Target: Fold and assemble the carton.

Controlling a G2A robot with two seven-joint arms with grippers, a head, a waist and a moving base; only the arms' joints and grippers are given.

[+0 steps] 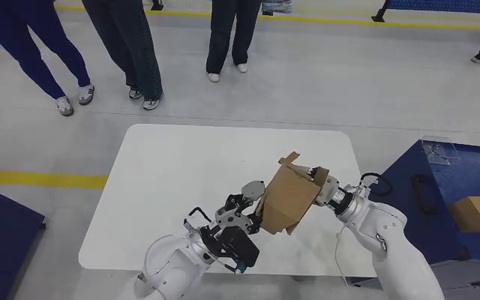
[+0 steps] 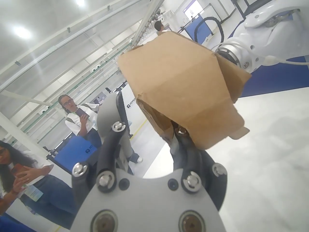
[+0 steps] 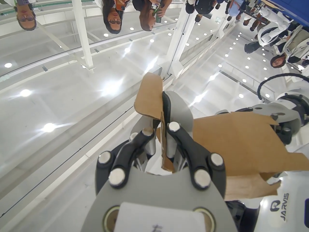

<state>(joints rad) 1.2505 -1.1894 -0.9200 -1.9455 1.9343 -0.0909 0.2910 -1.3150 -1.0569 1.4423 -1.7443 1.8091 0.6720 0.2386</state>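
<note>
A brown carton [image 1: 289, 199], partly folded with loose flaps, hangs tilted above the near right part of the white table [image 1: 187, 187]. My right gripper [image 1: 321, 184] is at its far right end. In the right wrist view that gripper [image 3: 162, 119] is shut on a thin flap of the carton [image 3: 236, 141]. My left gripper [image 1: 251, 199] is at the carton's near left corner. In the left wrist view it [image 2: 147, 119] stands open, and a lower corner of the carton [image 2: 178, 78] rests over one finger [image 2: 181, 138] while the other finger [image 2: 108, 117] stays apart from the cardboard.
Several people stand beyond the table's far edge [image 1: 225, 126]. A blue cart [image 1: 442, 195] stands to the right of the table, with a brown box [image 1: 466, 212] on it. The table's left half [image 1: 165, 195] is bare.
</note>
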